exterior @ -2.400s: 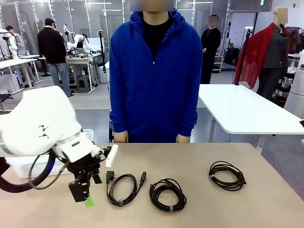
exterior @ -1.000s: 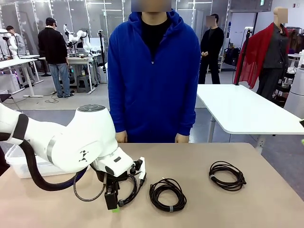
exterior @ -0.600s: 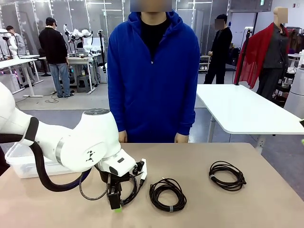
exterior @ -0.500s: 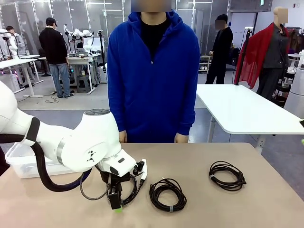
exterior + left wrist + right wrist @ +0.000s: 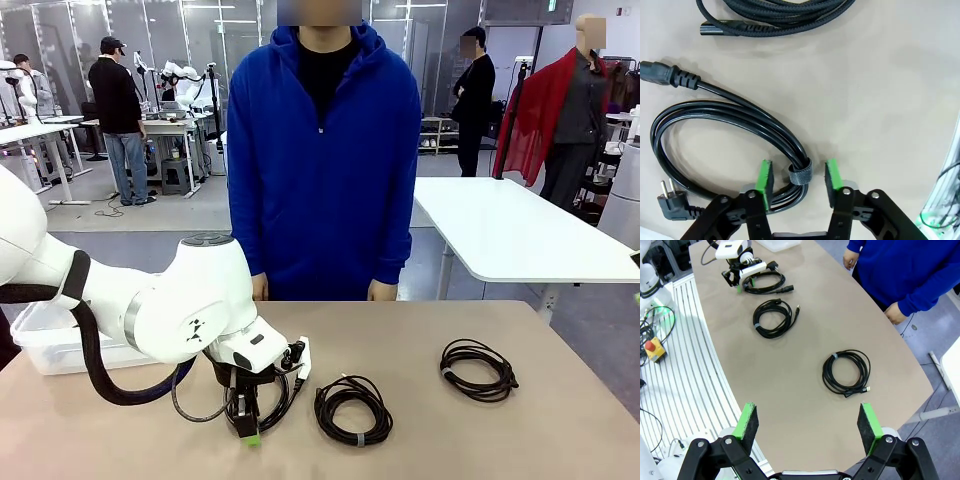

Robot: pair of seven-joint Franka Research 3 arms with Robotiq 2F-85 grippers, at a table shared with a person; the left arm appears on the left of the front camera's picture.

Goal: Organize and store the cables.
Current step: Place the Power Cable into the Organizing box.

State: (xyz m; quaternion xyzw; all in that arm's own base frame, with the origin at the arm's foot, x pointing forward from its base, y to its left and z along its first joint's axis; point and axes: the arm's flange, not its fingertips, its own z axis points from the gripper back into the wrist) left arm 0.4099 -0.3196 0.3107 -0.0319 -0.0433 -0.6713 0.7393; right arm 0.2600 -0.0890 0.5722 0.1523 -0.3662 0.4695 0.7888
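Three coiled black cables lie in a row on the tan table. The left one, a power cable (image 5: 730, 120) with plug ends and a small band (image 5: 800, 175), sits under my left gripper (image 5: 247, 432). In the left wrist view that gripper (image 5: 797, 181) is closing, its green pads on either side of the banded part of the coil, low over the table. The middle cable (image 5: 351, 408) and the right cable (image 5: 478, 369) lie untouched. My right gripper (image 5: 808, 426) is open and empty, high above the table edge, looking down on all three coils.
A clear plastic bin (image 5: 45, 340) stands at the table's far left, partly behind my left arm. A person in a blue hoodie (image 5: 322, 160) stands at the far edge with hands down. The table front and right side are bare.
My left arm has swung right from the table's left side and come down over the left power cable; in the last second it has been closing around the coil.
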